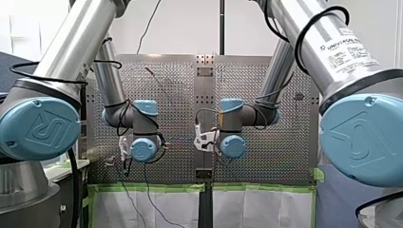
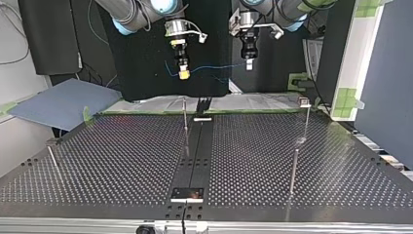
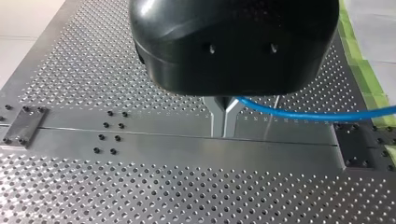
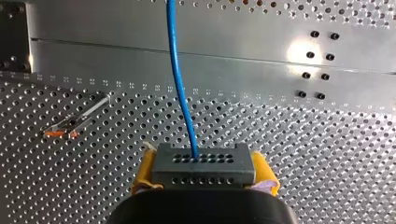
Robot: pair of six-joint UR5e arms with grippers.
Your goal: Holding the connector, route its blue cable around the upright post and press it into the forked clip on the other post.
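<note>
Front view. Shows my left arm (image 1: 142, 133) and my right arm (image 1: 233, 133): smooth silver tubes with glossy blue joint caps, over the perforated metal table (image 1: 275, 161). Hides both pincers behind the wrists.

Top view. Shows my right gripper (image 2: 183, 73), yellow-tipped, at the view's left, and my left gripper (image 2: 249, 63), black, to its right, both high beyond the table's far edge. Shows the thin blue cable (image 2: 214, 67) strung between them, well apart from the slim upright post (image 2: 185, 119) and the capped post (image 2: 306, 122) at far right; fork unreadable.

Left wrist view. Shows tapered metal fingers (image 3: 217, 119) drawn narrow on the cable at their root.

Right wrist view. Shows yellow pads (image 4: 145, 170) clamped on the grey, hole-dotted connector (image 4: 204, 164), cable rising from its face.
</note>
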